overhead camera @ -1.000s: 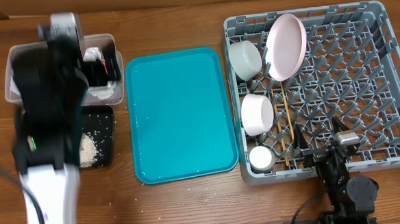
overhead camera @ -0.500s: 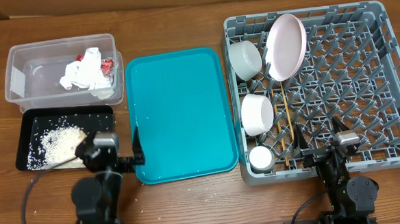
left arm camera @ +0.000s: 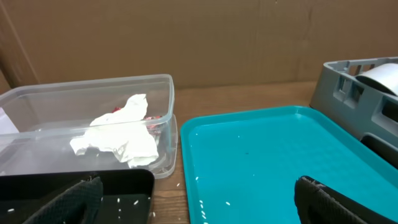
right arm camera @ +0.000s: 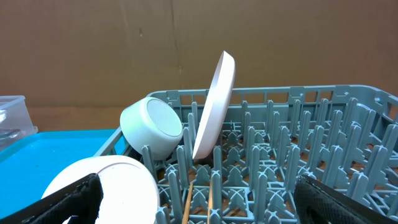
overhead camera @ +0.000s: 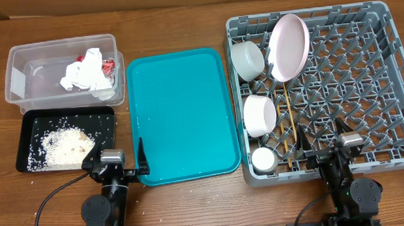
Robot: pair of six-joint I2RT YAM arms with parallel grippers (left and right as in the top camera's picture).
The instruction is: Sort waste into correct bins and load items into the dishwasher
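Note:
The clear tub (overhead camera: 20,81) holds crumpled napkins (overhead camera: 82,75) and a red-and-white wrapper (overhead camera: 93,60). The black tray (overhead camera: 102,125) in front of it holds a pile of rice crumbs (overhead camera: 64,144). The grey dish rack (overhead camera: 352,77) holds the pink plate (overhead camera: 288,46), grey-green bowl (overhead camera: 248,59), white bowl (overhead camera: 260,115), small white cup (overhead camera: 264,159) and two chopsticks (overhead camera: 290,122). No white round plate shows. My left gripper (overhead camera: 114,160) is open and empty at the table's front, between black tray and teal tray. My right gripper (overhead camera: 322,141) is open and empty at the rack's front edge.
The teal serving tray (overhead camera: 181,114) lies between bins and rack, with a few rice grains on it (left arm camera: 205,202). A few grains also lie on the wood near the black tray (left arm camera: 74,186). Brown cardboard stands behind the table.
My left arm has swung back from over the clear tub and black tray to the table's front edge. The rice pile in the black tray is now uncovered. The right arm has not moved.

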